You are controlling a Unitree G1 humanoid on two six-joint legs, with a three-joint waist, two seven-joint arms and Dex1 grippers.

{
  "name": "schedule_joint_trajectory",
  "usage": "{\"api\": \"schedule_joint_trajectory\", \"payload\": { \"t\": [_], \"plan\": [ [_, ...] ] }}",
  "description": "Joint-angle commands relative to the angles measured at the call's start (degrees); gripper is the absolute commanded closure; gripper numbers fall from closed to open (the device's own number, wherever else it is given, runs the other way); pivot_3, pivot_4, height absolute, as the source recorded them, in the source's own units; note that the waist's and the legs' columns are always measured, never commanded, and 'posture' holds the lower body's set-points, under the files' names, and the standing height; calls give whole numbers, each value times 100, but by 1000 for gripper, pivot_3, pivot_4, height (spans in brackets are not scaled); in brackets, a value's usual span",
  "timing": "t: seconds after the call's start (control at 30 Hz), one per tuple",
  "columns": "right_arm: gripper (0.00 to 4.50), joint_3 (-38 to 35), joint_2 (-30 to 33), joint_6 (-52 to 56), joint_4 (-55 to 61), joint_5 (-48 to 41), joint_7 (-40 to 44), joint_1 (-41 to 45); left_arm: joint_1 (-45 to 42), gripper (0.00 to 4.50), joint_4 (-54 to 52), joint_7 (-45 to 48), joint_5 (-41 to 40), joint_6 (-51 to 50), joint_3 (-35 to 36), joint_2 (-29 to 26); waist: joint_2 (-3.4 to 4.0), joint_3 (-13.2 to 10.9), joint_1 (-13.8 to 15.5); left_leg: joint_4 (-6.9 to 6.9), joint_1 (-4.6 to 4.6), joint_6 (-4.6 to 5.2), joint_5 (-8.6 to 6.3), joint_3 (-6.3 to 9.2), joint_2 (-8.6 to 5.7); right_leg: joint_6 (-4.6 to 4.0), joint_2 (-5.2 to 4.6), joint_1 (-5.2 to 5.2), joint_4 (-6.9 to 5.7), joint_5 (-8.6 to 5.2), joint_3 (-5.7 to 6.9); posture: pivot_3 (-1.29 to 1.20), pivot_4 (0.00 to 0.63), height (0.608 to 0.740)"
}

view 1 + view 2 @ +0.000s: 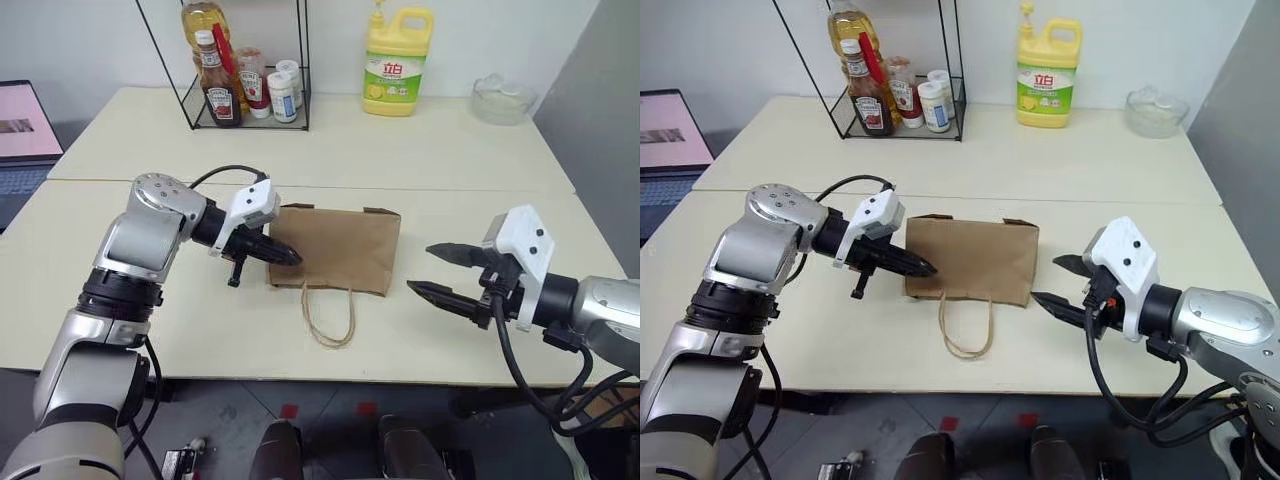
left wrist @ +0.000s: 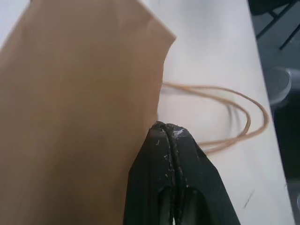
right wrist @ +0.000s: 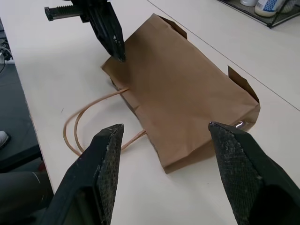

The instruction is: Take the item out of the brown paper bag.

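The brown paper bag [image 1: 337, 249] lay flat on the pale table [image 1: 450, 150], its two thin loop handles [image 1: 328, 318] trailing off the mouth edge toward the near edge of the table. The bag's far edge showed two small folded corners sticking up. No bottle was visible on the table beside the bag; whether it sat inside could not be told, as the paper hid the contents and the bag looked fairly flat.

The left gripper [image 1: 290, 256] was over the bag's near left corner, pointing across toward the right and tilted down. Its two black fingers [image 2: 174, 154] were pressed fully together with nothing visibly between them. From the left wrist view the tips sat right at the bag's edge by the handles; contact with the paper looked possible but the angle was too poor to be sure.

The right gripper [image 1: 440, 273] hung above the table just off the bag's right side, aimed at the bag and clear of it. Its fingers [image 3: 108, 154] stood wide apart and held nothing.

At the back of the table: a black wire rack [image 1: 240, 70] with ketchup bottles [image 1: 217, 85] and small white jars, a yellow detergent jug [image 1: 397, 62], and a clear glass bowl [image 1: 503, 98]. A laptop [image 1: 25, 135] sat at the far left.
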State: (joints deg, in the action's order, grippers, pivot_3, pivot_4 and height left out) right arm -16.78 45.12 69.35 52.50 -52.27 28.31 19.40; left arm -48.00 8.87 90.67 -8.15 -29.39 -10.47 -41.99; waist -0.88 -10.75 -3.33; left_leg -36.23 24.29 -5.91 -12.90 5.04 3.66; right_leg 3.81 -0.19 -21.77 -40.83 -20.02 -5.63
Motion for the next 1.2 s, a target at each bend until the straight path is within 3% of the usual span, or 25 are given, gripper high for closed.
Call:
{"api": "schedule_joint_trajectory", "payload": {
  "t": [0.03,0.17,0.27,0.4,0.6,1.2],
  "plan": [
    [1472,-12,132,-320,55,47,-30,-80,48,4489,-495,-90,-448,228,406,-101,0,0,13,0,-1,0,0,0,0,0,0,1,1,0,0,0,150,740],
    [1472,53,180,-550,78,117,-35,-256,197,4489,-788,62,-722,624,540,-271,0,0,21,2,-5,0,0,-1,1,0,0,2,1,0,-1,0,150,740],
    [1472,168,182,-737,100,184,-14,-373,485,3922,-993,173,-822,1361,404,-521,0,0,13,3,-12,0,0,-2,1,0,1,5,0,0,-2,0,150,740],
    [1472,385,231,-975,132,283,41,-519,948,2714,-681,183,-665,3354,-37,-919,0,0,16,14,-33,1,0,-5,3,-3,1,20,4,-2,-6,0,150,740],
    [1472,557,337,-1215,198,382,57,-734,779,929,325,54,-229,5325,-148,-373,-3,1,119,7,-41,1,-1,-4,-2,-6,-1,39,13,-3,-4,0,150,740],
    [1472,585,405,-1268,253,289,-85,-789,367,929,1541,-173,275,7155,-511,322,-4,1,143,10,-42,2,-1,-2,-1,-6,2,38,12,-3,-2,0,150,740]
  ]
}}
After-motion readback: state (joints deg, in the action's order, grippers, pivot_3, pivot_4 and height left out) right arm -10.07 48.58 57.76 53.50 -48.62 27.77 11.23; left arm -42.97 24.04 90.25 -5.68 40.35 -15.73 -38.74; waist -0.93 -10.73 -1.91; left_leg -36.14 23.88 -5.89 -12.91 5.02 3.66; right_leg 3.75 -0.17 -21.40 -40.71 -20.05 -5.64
